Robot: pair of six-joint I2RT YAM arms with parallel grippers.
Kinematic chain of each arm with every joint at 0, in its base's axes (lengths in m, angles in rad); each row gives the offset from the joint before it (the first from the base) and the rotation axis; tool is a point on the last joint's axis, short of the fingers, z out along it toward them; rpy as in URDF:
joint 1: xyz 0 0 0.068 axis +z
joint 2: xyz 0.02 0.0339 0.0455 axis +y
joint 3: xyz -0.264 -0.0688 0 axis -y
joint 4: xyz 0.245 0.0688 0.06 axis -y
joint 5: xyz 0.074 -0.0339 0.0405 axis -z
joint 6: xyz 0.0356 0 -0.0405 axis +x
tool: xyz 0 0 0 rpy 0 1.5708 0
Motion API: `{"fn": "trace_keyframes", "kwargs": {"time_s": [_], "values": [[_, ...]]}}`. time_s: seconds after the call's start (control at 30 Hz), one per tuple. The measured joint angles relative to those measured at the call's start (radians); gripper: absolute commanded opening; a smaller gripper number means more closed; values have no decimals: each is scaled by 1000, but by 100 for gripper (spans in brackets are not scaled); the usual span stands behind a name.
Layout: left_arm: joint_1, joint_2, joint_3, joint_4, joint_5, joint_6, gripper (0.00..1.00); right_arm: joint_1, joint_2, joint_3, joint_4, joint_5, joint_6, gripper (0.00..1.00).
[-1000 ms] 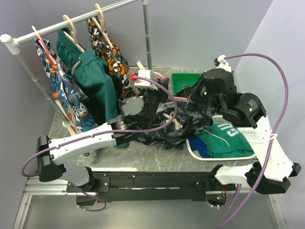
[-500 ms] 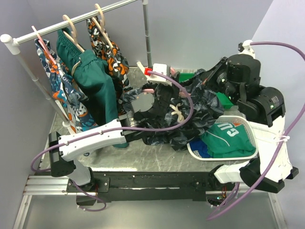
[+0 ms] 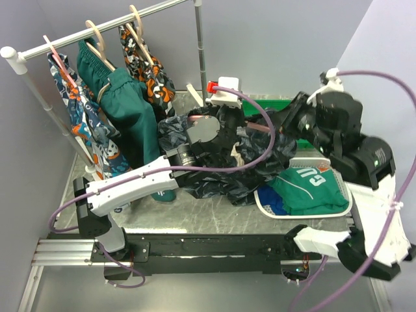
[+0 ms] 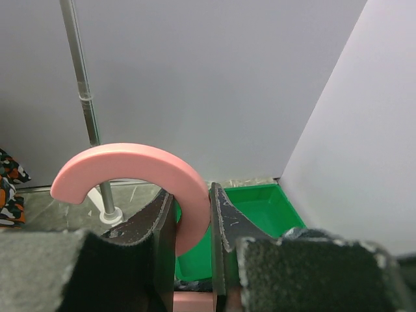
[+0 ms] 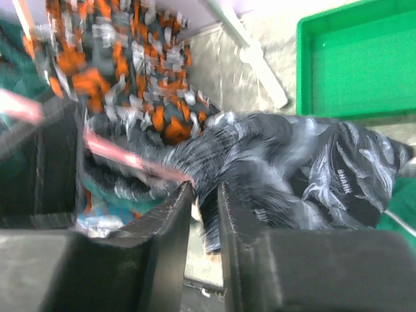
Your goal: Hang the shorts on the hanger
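Grey counter (image 3: 208, 212) crowded: left claw (image 4: 190, 198) clamps the hanger (image 4: 123, 159) hook; right claw (image 5: 205, 192), narrow, meets the shorts (image 5: 312, 162), grip unclear; green bin (image 5: 351, 58) behind, basket (image 3: 312, 215) beside.

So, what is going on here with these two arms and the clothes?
The left arm has its jaws closed on the pink hanger just below the hook, which points up. The camouflage shorts are bunched around the hanger's frame between the two arms, not hanging neatly. The right arm has its jaws at the edge of the shorts. That view is blurred, so I cannot tell whether they grip the cloth. The hanger is not on the rail, where other shorts hang.
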Motion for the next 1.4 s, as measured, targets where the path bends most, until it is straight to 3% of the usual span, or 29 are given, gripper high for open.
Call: {"fn": "trace_keyframes", "kwargs": {"time_s": [0.13,0.23,0.57,0.73,0.97,1.4], "values": [[4,-11,-19,-23,24,-3,1,-2,-114,-165,92,-103,-101,67],[5,-47,-66,-62,72,-21,1,-3,-198,-273,180,-193,-174,75],[23,-245,-222,-210,319,-126,1,-3,-496,-547,319,-319,-401,79],[32,-298,-222,-255,441,-147,1,-3,-627,-680,332,-418,-477,70],[33,-303,-221,-314,574,-167,1,-3,-627,-686,264,-550,-553,67],[34,-177,-106,-349,663,-207,1,-3,-625,-686,132,-582,-574,63]]}}
